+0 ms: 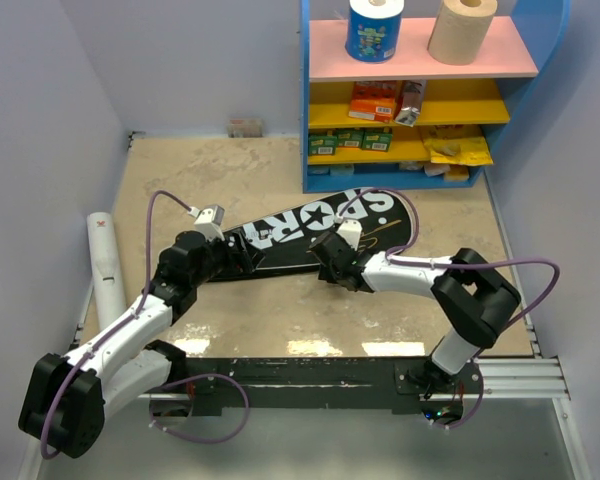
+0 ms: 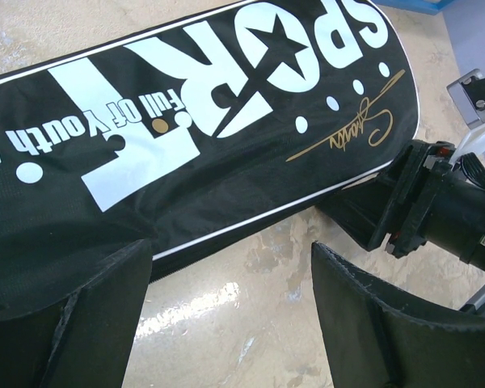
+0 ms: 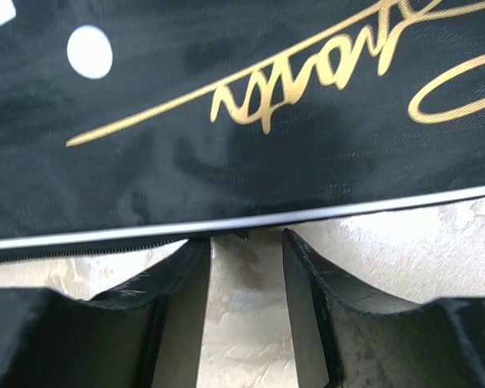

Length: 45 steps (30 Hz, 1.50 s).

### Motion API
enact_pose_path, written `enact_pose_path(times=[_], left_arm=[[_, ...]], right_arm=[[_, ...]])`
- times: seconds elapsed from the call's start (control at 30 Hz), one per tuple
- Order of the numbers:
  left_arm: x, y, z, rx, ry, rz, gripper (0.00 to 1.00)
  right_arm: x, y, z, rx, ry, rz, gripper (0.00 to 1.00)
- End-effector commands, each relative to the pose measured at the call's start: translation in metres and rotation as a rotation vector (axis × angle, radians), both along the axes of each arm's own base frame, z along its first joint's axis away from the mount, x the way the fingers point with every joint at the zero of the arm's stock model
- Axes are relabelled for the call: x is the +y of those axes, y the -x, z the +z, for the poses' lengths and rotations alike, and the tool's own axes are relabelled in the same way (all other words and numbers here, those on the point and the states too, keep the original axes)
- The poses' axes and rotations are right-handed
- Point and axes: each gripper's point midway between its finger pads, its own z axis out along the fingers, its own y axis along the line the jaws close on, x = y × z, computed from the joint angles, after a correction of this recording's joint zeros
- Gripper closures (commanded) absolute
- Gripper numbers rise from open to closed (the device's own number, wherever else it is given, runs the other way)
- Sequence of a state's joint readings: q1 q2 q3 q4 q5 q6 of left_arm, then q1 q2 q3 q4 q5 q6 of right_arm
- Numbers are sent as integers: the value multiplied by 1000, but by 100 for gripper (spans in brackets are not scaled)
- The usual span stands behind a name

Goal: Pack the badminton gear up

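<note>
The right gripper (image 3: 246, 263) stands partly open, with a narrow gap through which bare table (image 1: 250, 170) shows. Its fingertips (image 3: 295, 242) reach the near, white-piped edge of the cover (image 1: 310, 228). Whether they pinch anything there cannot be told; nothing sits between the jaws.

The left gripper (image 2: 230, 311) is spread wide and holds nothing. One finger (image 2: 65, 323) lies over the cover's near edge toward the narrow end, and the other hangs above the table. The two grippers are near each other along that same edge.

The cover lies flat on the table. Its long axis runs diagonally in the top view, from near-left to far-right. The broad rounded head points right, toward the shelf (image 1: 325, 185), and the narrow end points toward the left arm.

The cover is black fabric shaped like a racket, trimmed with thin white piping. It carries "SPORT" in large white letters with a star in the O, smaller white words, white dots and a gold signature near the head. A zip line runs under the piping.

A white tube (image 1: 105, 265) lies well apart at the table's left edge.
</note>
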<state>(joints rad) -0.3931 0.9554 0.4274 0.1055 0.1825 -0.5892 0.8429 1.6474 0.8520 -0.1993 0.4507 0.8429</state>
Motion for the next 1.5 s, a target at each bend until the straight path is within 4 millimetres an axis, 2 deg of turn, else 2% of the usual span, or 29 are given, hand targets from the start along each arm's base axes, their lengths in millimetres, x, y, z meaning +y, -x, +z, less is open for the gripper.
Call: enact_pose_path(times=[0.0, 0.23, 0.47, 0.67, 0.8, 0.97, 1.07, 1.2, 1.23, 1.3, 1.33, 1.37, 1.47], left_arm=[[-3, -2, 7, -43, 4, -20, 17], [-3, -3, 6, -42, 5, -21, 17], [-3, -3, 6, -43, 2, -21, 16], [-4, -3, 4, -38, 1, -24, 16], [-4, -4, 4, -38, 0, -22, 17], [-1, -10, 9, -24, -24, 2, 16], [6, -19, 12, 14, -74, 43, 16], [25, -37, 11, 61, -198, 126, 12], [26, -42, 21, 60, -208, 128, 11], [34, -51, 22, 72, -245, 136, 11], [35, -56, 32, 63, -256, 136, 10], [42, -61, 35, 50, -300, 143, 10], [44, -67, 36, 63, -404, 78, 8]], right_arm=[[-12, -7, -11, -26, 22, -90, 57], [-5, -17, -13, -56, 9, -99, 61], [-7, -19, -21, -56, 26, -107, 67], [-8, -16, -27, -46, 30, -105, 84], [-12, -14, -30, -41, 44, -102, 100], [-15, -9, -26, -36, 35, -97, 100], [-22, -5, -16, -42, 43, -111, 100], [-37, 2, -2, -44, 51, -116, 100], [-39, 2, 8, -59, 31, -117, 100], [-52, 4, 12, -54, 24, -131, 100], [-53, 4, 21, -65, -5, -125, 100], [-63, 6, 19, -58, -1, -139, 100], [-78, 7, 25, -60, -4, -151, 100]])
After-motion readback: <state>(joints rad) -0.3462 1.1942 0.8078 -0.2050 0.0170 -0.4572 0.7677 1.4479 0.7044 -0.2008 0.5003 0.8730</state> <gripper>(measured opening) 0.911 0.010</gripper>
